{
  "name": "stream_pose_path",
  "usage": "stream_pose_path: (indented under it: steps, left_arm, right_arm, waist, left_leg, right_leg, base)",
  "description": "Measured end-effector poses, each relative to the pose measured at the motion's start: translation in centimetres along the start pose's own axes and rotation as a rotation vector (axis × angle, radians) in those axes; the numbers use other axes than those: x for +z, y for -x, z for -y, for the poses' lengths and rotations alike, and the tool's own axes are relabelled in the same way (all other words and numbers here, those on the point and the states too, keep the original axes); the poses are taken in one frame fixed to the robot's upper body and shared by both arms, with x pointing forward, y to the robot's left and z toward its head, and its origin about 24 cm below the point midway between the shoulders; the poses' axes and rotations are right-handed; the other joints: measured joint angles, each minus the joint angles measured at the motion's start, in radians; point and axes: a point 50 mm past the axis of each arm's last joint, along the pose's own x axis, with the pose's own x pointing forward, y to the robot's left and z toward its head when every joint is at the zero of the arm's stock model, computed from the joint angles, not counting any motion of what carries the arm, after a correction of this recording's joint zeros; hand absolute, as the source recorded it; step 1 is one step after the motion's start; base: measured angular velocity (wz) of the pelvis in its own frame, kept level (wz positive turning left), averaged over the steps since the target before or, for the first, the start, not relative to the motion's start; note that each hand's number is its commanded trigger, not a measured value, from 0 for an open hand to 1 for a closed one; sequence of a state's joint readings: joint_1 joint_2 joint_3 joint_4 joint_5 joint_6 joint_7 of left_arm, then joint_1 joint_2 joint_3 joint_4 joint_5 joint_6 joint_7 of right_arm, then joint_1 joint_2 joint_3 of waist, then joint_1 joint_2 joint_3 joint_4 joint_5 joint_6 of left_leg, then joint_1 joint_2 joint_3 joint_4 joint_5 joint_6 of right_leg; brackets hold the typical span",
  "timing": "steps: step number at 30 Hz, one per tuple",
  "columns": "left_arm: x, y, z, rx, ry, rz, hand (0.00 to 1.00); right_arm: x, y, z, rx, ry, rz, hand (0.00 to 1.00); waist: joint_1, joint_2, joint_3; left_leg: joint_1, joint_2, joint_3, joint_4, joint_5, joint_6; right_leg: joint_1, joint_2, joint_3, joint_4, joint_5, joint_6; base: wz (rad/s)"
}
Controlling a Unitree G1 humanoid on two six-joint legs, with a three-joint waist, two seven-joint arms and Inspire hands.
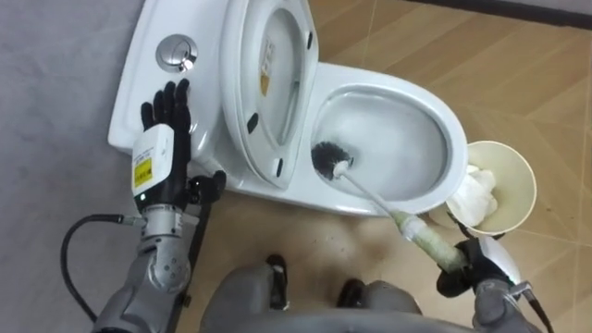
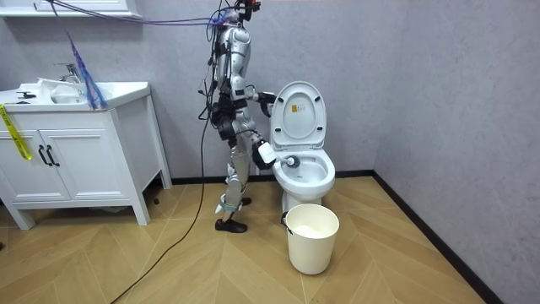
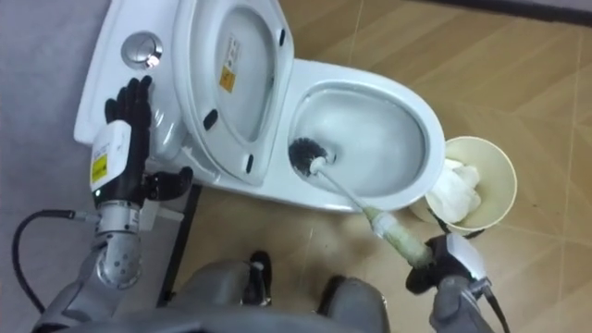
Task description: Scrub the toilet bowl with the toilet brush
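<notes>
A white toilet [image 1: 450,127] stands with its lid and seat [image 1: 242,65] raised against the tank [image 1: 137,74]. The black head of the toilet brush [image 1: 327,158] sits inside the bowl at its near left wall. The brush's white handle runs down and right to my right hand [image 1: 460,270], which is shut on the grip just outside the bowl's front rim. My left hand [image 1: 169,109] lies flat on the tank top with straight fingers, just below the round flush button [image 1: 176,53]. In the room view I stand at the toilet's [image 2: 305,173] left side, facing it.
A cream waste bin [image 1: 521,182] with crumpled paper inside stands on the wooden floor right of the bowl, close to my right hand. In the room view a white vanity cabinet [image 2: 80,143] with a sink stands further left, and the grey wall is behind the toilet.
</notes>
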State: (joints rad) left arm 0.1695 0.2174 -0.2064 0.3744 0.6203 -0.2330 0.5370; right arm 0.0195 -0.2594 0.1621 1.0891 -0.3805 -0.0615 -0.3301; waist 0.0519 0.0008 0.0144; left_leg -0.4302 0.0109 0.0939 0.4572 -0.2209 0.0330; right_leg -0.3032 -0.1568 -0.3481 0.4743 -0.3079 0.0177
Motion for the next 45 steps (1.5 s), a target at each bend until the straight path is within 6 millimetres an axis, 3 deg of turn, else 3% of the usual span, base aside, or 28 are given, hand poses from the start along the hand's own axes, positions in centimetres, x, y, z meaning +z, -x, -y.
stream_pose_path:
  steps: [7, 11, 15, 17, 21, 27, 31, 36, 38, 41, 45]
  left_arm:
    - [1.6, -1.6, -0.2, 0.015, 0.01, 0.084, 0.0]
    - [1.9, -1.7, -0.4, 0.038, 0.018, 0.104, 0.0]
    - [2.7, -2.1, -0.8, 0.051, 0.016, 0.148, 0.0]
    - [3.0, -2.3, -1.1, 0.054, 0.005, 0.174, 0.0]
    - [4.3, -3.4, -1.5, 0.082, 0.011, 0.229, 0.0]
    - [6.4, -5.0, -2.6, 0.121, -0.01, 0.338, 0.0]
    - [6.8, -5.1, -2.7, 0.138, -0.013, 0.34, 0.0]
    - [7.1, -4.9, -2.4, 0.142, -0.018, 0.337, 0.0]
    - [7.1, -4.9, -2.4, 0.144, -0.018, 0.33, 0.0]
    - [7.1, -4.8, -2.5, 0.155, -0.019, 0.315, 0.0]
    - [7.0, -4.7, -2.3, 0.15, -0.019, 0.305, 0.0]
  right_arm:
    - [3.1, -1.7, 2.8, -0.075, -0.068, 0.049, 1.0]
    - [5.0, -2.3, 4.1, -0.117, -0.034, 0.085, 1.0]
    - [5.8, -3.1, 7.3, -0.208, 0.054, 0.107, 1.0]
    - [6.5, -3.4, 8.9, -0.253, 0.095, 0.129, 1.0]
    - [7.6, -3.7, 12.4, -0.372, 0.287, 0.15, 1.0]
    - [8.1, -3.8, 16.1, -0.474, 0.485, 0.113, 1.0]
    - [8.0, -3.8, 16.4, -0.483, 0.553, 0.093, 1.0]
    - [7.1, -3.8, 16.8, -0.469, 0.614, 0.027, 1.0]
    - [6.9, -3.8, 16.8, -0.454, 0.611, 0.011, 1.0]
    - [7.0, -3.9, 16.1, -0.428, 0.606, 0.01, 1.0]
    - [5.2, -3.9, 13.9, -0.359, 0.619, -0.02, 1.0]
  waist:
    - [0.037, -0.001, 0.0081]
    - [0.042, 0.008, 0.0061]
    - [0.072, 0.011, 0.0087]
    - [0.086, 0.007, 0.0135]
    - [0.106, 0.015, 0.0338]
    - [0.151, 0.022, 0.0381]
    - [0.163, 0.029, 0.0379]
    - [0.177, 0.076, 0.0374]
    - [0.177, 0.084, 0.0386]
    - [0.177, 0.096, 0.032]
    - [0.174, 0.108, 0.0271]
  left_leg:
    - [-0.103, -0.008, 0.012, 0.047, 0.011, 0.02]
    - [-0.143, -0.007, 0.012, 0.059, 0.012, 0.021]
    - [-0.192, -0.009, 0.017, 0.076, 0.013, 0.023]
    - [-0.213, -0.009, 0.016, 0.085, 0.014, 0.021]
    - [-0.269, -0.005, -0.003, 0.14, 0.014, 0.021]
    - [-0.388, -0.001, -0.004, 0.194, 0.015, 0.02]
    - [-0.414, 0.0, 0.005, 0.201, 0.015, 0.021]
    - [-0.433, -0.002, -0.001, 0.198, 0.017, 0.019]
    - [-0.436, -0.004, -0.003, 0.198, 0.018, 0.017]
    - [-0.45, 0.0, -0.006, 0.201, 0.021, 0.013]
    - [-0.444, 0.003, -0.016, 0.192, 0.025, 0.006]
  right_leg:
    - [-0.12, -0.033, 0.013, 0.084, -0.008, 0.001]
    - [-0.161, -0.034, 0.014, 0.101, -0.008, -0.002]
    - [-0.222, -0.053, 0.015, 0.146, -0.013, -0.008]
    - [-0.245, -0.055, 0.018, 0.161, -0.016, -0.012]
    - [-0.281, -0.061, -0.005, 0.199, -0.025, -0.023]
    - [-0.404, -0.082, -0.011, 0.271, -0.042, -0.039]
    - [-0.439, -0.087, -0.003, 0.288, -0.043, -0.042]
    - [-0.454, -0.085, -0.011, 0.286, -0.044, -0.045]
    - [-0.456, -0.083, -0.012, 0.286, -0.045, -0.046]
    - [-0.463, -0.07, -0.014, 0.278, -0.045, -0.049]
    - [-0.446, -0.054, -0.027, 0.256, -0.043, -0.052]
  base:
    - [0.0]
    - [-0.01]
    - [0.0]
    - [0.0]
    - [0.1]
    - [0.03]
    - [-0.05]
    - [0.04]
    - [0.02]
    - [0.0]
    - [0.05]
